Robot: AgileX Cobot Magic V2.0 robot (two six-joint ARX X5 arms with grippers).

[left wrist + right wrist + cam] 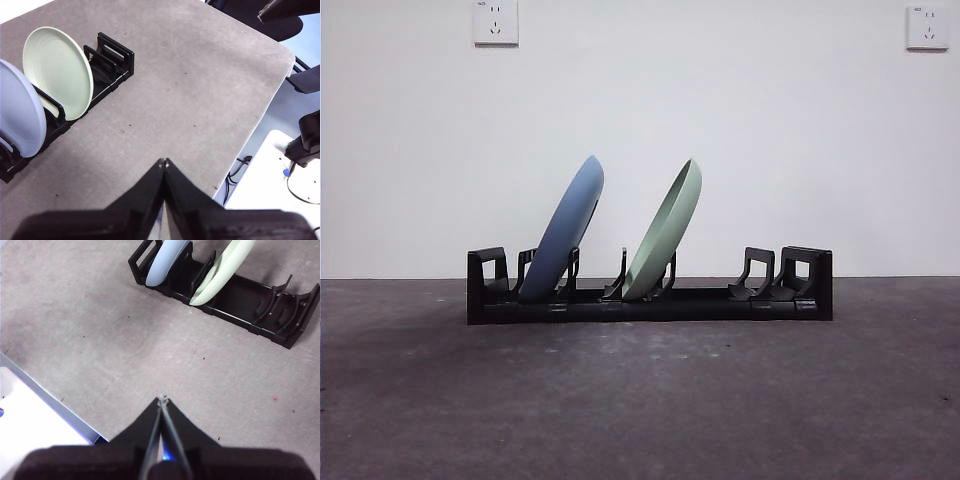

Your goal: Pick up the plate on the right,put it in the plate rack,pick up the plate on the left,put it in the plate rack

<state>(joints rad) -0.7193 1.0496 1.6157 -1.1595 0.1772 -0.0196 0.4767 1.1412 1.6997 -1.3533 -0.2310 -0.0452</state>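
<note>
Blue plate [568, 232] and green plate [667, 234] lean in plate rack [650, 300].

Left pincer [164, 162]: matte black, tapering to point; right pincer [162, 400] same.

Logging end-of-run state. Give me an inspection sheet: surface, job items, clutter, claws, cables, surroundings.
Surface: grey mottled table, small dark specks, no spills seen.
Job's things: black plate rack on the table; blue plate and green plate both stand in it on edge, leaning the same way, in separate slots; end slots past the green plate hold nothing.
Clutter: nothing seen on the table besides the rack.
Claws: left claw shut, holding nothing, above bare table away from the rack; right claw shut, holding nothing, likewise clear of the rack.
Cables: black cable hanging off the table edge.
Surroundings: white wall with two sockets; white bench beside the table.
</note>
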